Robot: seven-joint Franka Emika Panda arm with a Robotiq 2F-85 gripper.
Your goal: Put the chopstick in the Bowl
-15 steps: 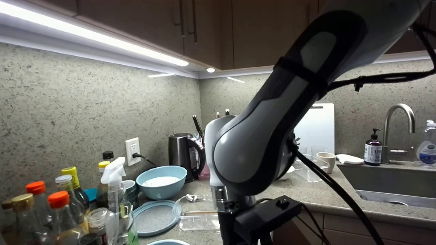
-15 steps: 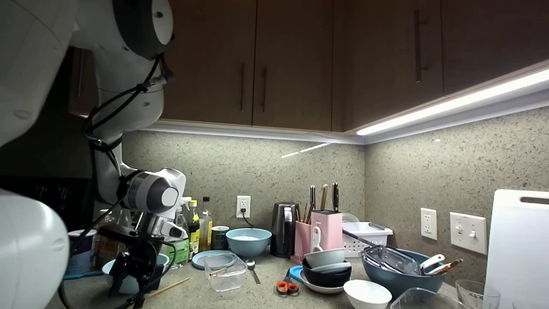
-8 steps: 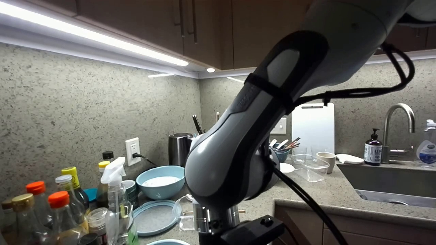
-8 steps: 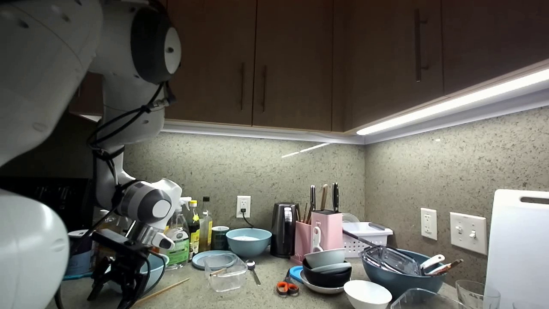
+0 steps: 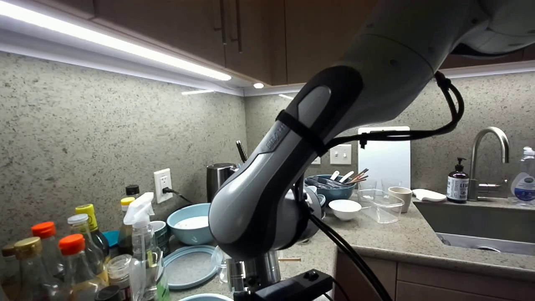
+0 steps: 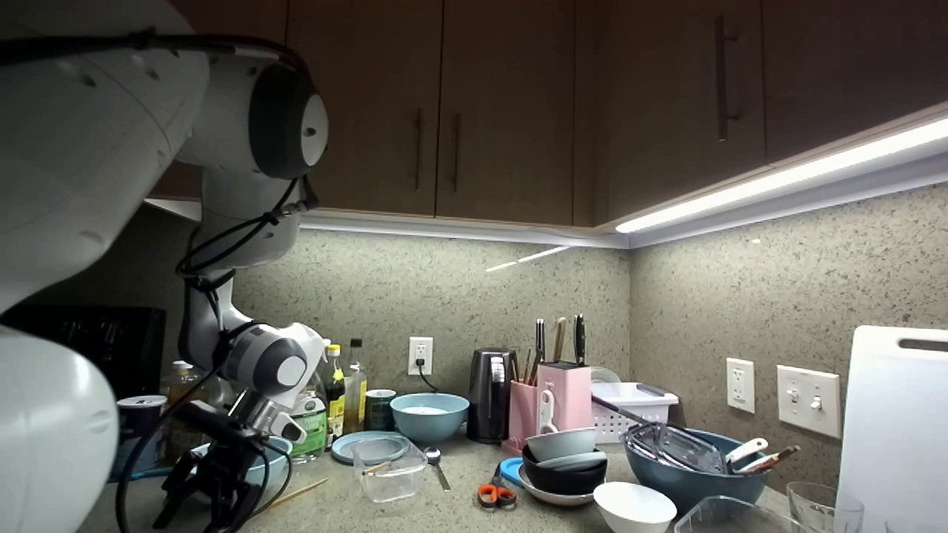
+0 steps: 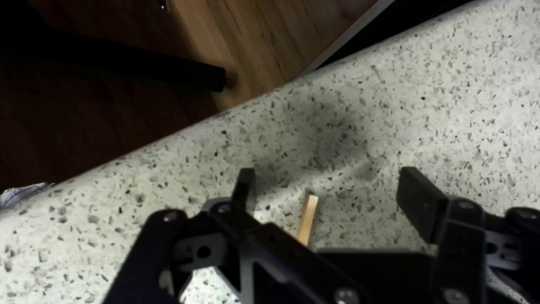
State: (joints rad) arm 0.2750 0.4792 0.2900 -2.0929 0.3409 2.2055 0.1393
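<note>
The chopstick [image 6: 300, 491] is a thin pale wooden stick lying on the counter. One end of it shows in the wrist view [image 7: 308, 217], near the counter's edge, and a short part shows in an exterior view [image 5: 290, 259]. My gripper [image 7: 325, 185] is open and empty above the counter. The chopstick's end lies between the fingers as seen from above, nearer the left finger; the rest is hidden behind the gripper. A light blue bowl [image 6: 277, 465] stands behind the gripper [image 6: 194, 514]. Another light blue bowl [image 6: 428, 422] with white contents stands farther back; which is meant, I cannot tell.
A clear container [image 6: 392, 481] with a short stick in it stands beside the chopstick. A spoon [image 6: 437, 468], scissors [image 6: 496, 496] and stacked bowls [image 6: 564, 474] are to its right. Bottles, a spray bottle [image 5: 144, 246] and a round lid [image 5: 190, 267] are near the arm.
The arm has moved left and down in an exterior view, uncovering bowls on the counter behind it. The gripper has turned and its spread fingers now show. The chopstick has not visibly moved.
</note>
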